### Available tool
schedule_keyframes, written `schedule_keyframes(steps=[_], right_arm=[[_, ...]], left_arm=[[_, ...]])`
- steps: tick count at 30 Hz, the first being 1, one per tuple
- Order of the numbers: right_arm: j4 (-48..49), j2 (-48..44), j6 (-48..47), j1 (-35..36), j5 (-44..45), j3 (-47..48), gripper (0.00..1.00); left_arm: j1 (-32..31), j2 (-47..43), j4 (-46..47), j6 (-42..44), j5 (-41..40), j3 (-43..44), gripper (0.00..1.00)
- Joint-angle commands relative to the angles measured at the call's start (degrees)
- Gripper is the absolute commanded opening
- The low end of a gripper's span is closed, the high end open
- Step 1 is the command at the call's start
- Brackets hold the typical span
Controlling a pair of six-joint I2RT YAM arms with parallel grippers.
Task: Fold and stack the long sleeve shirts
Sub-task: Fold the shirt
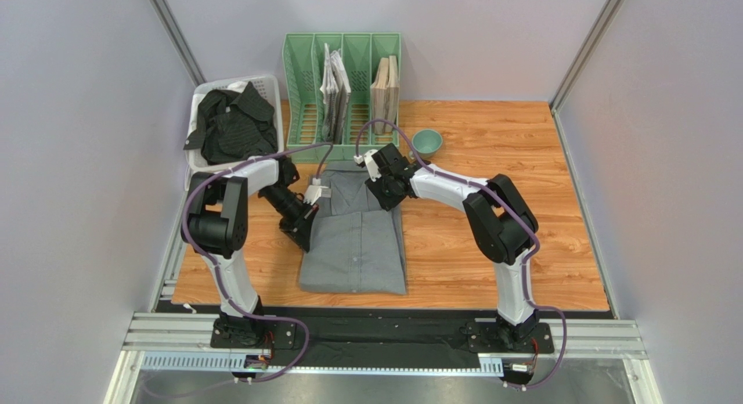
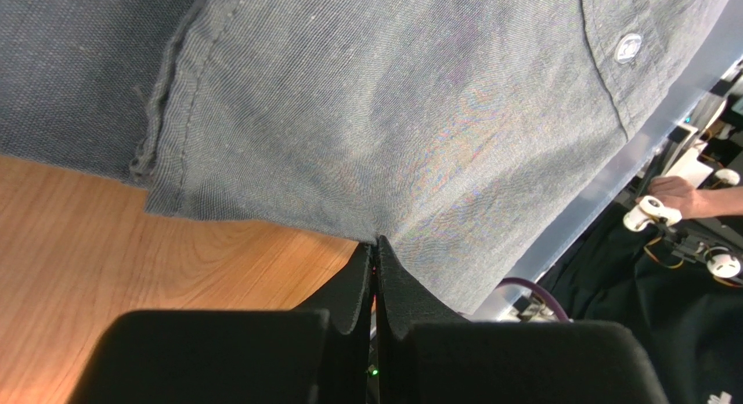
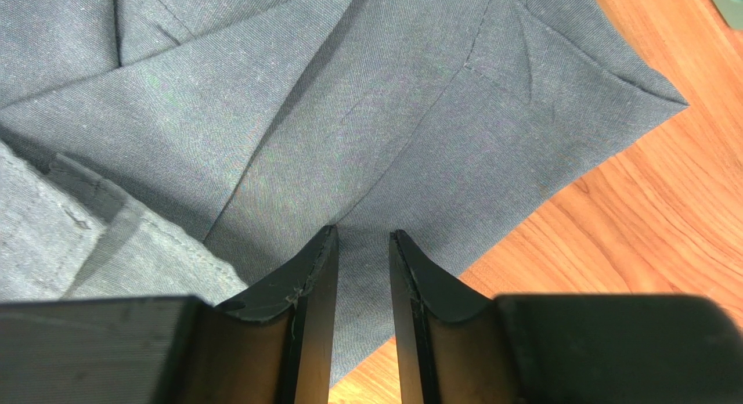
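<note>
The mid-grey long sleeve shirt (image 1: 357, 243) lies folded in a rectangle on the middle of the wooden table. At its left edge my left gripper (image 1: 306, 232) is shut, pinching the hem of the grey cloth (image 2: 392, 117) at its tips (image 2: 377, 244). My right gripper (image 1: 386, 193) is over the shirt's upper right part. It is open a little (image 3: 362, 237), with flat grey cloth (image 3: 366, 117) showing through the gap. The black striped shirt (image 1: 228, 121) is bunched up in a white basket (image 1: 199, 97) at the back left.
A green slotted file rack (image 1: 342, 73) holding folded clothes stands at the back centre. A small teal bowl (image 1: 427, 142) sits just right of it, behind the right gripper. Grey walls close in both sides. Bare wood (image 1: 523, 186) shows to the right of the shirt.
</note>
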Motion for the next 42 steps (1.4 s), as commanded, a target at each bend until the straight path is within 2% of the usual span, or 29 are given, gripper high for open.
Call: schedule_keyframes(steps=[1, 8, 16, 17, 20, 21, 24, 27, 31, 38, 42], right_arm=[[-2.7, 0.1, -0.2, -1.2, 3.5, -0.9, 0.31], [-3.0, -0.1, -1.8, -1.4, 3.3, 0.5, 0.33], [-4.0, 1.5, -2.2, -2.6, 2.5, 2.4, 0.34], [-4.5, 1.0, -2.0, -2.8, 1.9, 2.7, 0.35], [-6.9, -3.9, -1.5, -3.1, -5.5, 3.2, 0.41], [-8.1, -7.1, -1.5, -3.4, -7.1, 3.3, 0.46], [-10.5, -11.3, -1.2, -3.8, -11.3, 2.8, 0.53], [-12.3, -15.0, -0.8, -4.4, -13.5, 1.0, 0.54], [-14.1, -16.9, 0.6, -5.1, -17.3, -1.8, 0.54], [-13.8, -14.0, 4.2, -5.2, -24.3, -5.6, 0.50], [-13.7, -11.1, 4.1, -5.3, -23.6, -5.7, 0.50]], left_arm=[[-1.4, -1.1, -1.2, 3.3, -0.6, -0.2, 0.00], [-6.9, -2.2, 0.9, 2.9, -2.0, -0.4, 0.00], [-7.6, -2.4, 3.2, 2.8, -4.5, 0.4, 0.00], [-7.5, -2.7, 3.2, 3.1, -4.7, 0.3, 0.02], [-7.0, -5.8, 3.6, 3.2, -3.5, -1.5, 0.17], [-6.7, -8.3, 4.3, 2.7, -2.4, -2.0, 0.25], [-4.8, -12.6, 6.5, 0.5, -1.5, -3.6, 0.36], [-2.6, -14.0, 7.6, -1.2, -0.8, -2.9, 0.42], [-2.1, -11.7, 7.7, -2.6, -1.2, -0.8, 0.46], [-2.1, -6.7, 10.0, -4.9, -1.5, 0.3, 0.48], [-2.1, -4.8, 11.0, -6.0, -0.5, 0.7, 0.48]])
